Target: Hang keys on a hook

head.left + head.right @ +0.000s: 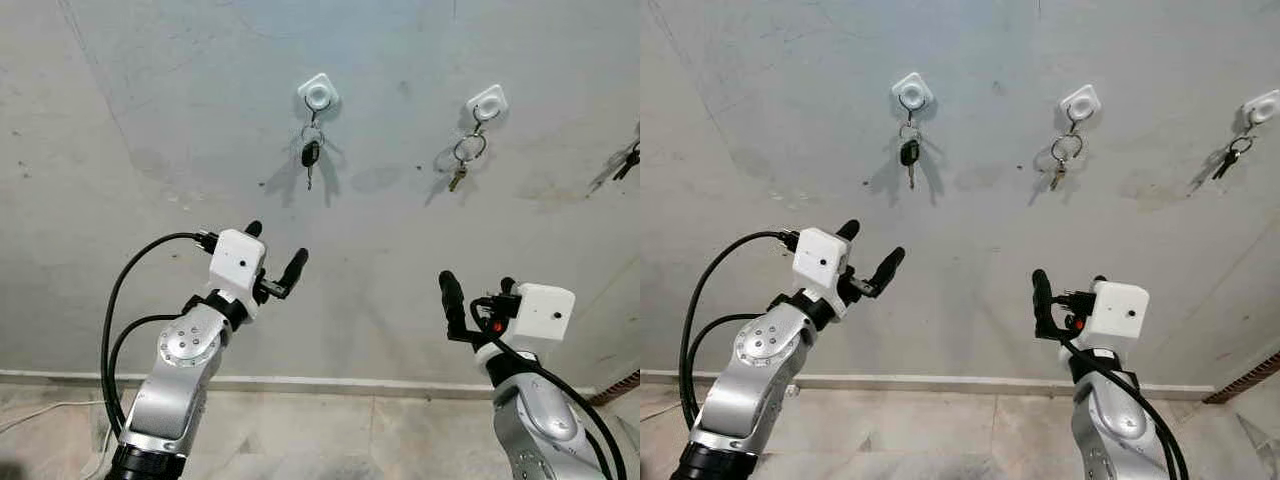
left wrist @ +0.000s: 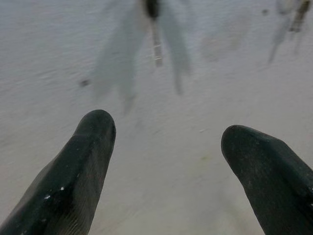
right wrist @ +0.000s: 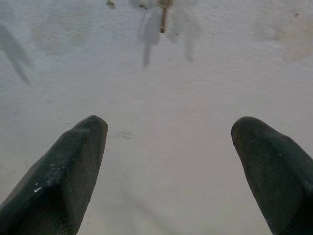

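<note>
In your head view, the black-headed keys [image 1: 311, 155] hang from the left hook [image 1: 318, 94] on the wall [image 1: 150, 120], long axis vertical, blade pointing down. Your left gripper [image 1: 274, 252] and right gripper [image 1: 478, 287] are raised below them, both spread and empty. Your left wrist view shows its fingers [image 2: 73, 166] apart, the key blade [image 2: 156, 46] beyond them. Your right wrist view shows parted fingers [image 3: 68, 166] facing the bare wall.

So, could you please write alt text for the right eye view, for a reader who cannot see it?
Three white hooks on a grey wall each hold keys: the left hook a black-headed key, the middle hook a ring with a brass key, the right hook dark keys. Below, the left gripper and right gripper are raised toward the wall, jaws open and empty.
</note>
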`<state>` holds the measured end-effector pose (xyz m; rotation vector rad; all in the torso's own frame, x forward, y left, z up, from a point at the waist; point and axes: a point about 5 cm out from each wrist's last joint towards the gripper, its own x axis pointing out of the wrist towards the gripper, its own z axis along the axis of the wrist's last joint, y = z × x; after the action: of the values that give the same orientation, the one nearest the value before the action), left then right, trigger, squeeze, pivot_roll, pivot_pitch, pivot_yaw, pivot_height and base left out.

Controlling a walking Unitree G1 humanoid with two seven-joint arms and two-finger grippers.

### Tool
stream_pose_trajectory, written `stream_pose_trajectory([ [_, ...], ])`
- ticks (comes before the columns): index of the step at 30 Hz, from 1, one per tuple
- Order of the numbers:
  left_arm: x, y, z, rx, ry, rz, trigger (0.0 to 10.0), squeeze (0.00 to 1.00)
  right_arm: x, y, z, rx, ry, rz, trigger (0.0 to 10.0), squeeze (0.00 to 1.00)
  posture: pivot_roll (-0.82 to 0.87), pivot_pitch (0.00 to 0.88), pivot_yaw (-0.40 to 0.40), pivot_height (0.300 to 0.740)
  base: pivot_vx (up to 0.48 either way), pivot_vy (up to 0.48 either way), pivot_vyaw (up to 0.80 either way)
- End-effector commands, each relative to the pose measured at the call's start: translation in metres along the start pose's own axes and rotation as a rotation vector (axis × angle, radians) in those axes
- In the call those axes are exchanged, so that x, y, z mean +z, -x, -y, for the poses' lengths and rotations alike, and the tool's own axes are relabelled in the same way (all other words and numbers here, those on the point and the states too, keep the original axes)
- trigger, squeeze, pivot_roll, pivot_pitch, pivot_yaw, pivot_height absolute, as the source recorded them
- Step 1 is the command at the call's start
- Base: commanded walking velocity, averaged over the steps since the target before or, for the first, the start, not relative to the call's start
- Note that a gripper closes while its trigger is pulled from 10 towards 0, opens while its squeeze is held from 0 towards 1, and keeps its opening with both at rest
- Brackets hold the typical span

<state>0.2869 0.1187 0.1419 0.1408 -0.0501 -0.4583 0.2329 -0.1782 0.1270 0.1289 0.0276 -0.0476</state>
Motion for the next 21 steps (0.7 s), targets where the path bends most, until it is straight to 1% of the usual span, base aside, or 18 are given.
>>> stream_pose_trajectory([
  [1, -0.0002, 0.0012, -0.0026, 0.011, -0.002, -0.002, 10.0, 0.00, 0.0009, -0.0019, -0.0019, 0.010, -0.004, 0.005, 10.0, 0.00, 0.12, 0.000, -0.014, 0.740, 0.000, 0.000, 0.00],
  [21, 0.0001, 0.0007, -0.0019, 0.010, -0.005, -0.001, 10.0, 0.00, 0.0019, -0.0037, -0.0011, 0.012, 0.005, 0.013, 10.0, 0.00, 0.12, 0.000, -0.015, 0.740, 0.000, 0.000, 0.00],
])
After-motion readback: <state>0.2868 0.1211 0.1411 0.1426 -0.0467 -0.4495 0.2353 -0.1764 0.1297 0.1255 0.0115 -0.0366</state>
